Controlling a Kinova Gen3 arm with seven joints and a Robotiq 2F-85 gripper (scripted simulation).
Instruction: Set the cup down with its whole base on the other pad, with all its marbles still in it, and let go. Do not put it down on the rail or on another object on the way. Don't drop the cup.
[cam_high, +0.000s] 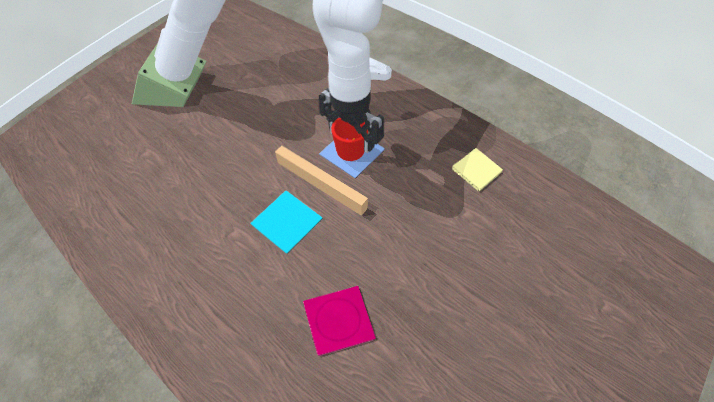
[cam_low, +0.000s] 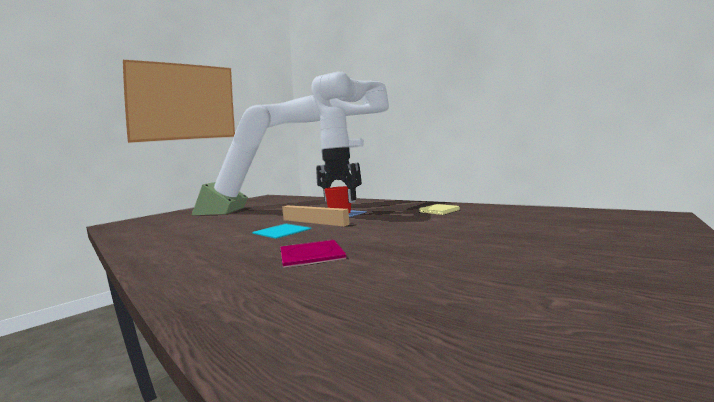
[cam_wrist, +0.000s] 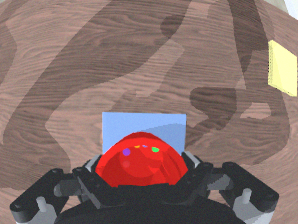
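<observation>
A red cup (cam_high: 348, 142) (cam_low: 338, 199) (cam_wrist: 140, 165) stands upright on a pale blue pad (cam_high: 356, 168) (cam_low: 358, 213) (cam_wrist: 143, 125). Small coloured marbles (cam_wrist: 140, 149) lie inside it. My gripper (cam_high: 351, 131) (cam_low: 338, 189) (cam_wrist: 142, 163) is lowered over the cup with one finger on each side, closed, the fingers pressing against the cup's wall. A tan rail (cam_high: 320, 179) (cam_low: 315, 215) lies between this pad and a cyan pad (cam_high: 286, 221) (cam_low: 281, 230).
A magenta pad (cam_high: 339, 320) (cam_low: 312, 252) with a circle mark lies nearer the front. A yellow block (cam_high: 477, 169) (cam_low: 439, 209) (cam_wrist: 282, 68) lies to the right. The arm's green base (cam_high: 165, 80) (cam_low: 216, 200) stands at the back left.
</observation>
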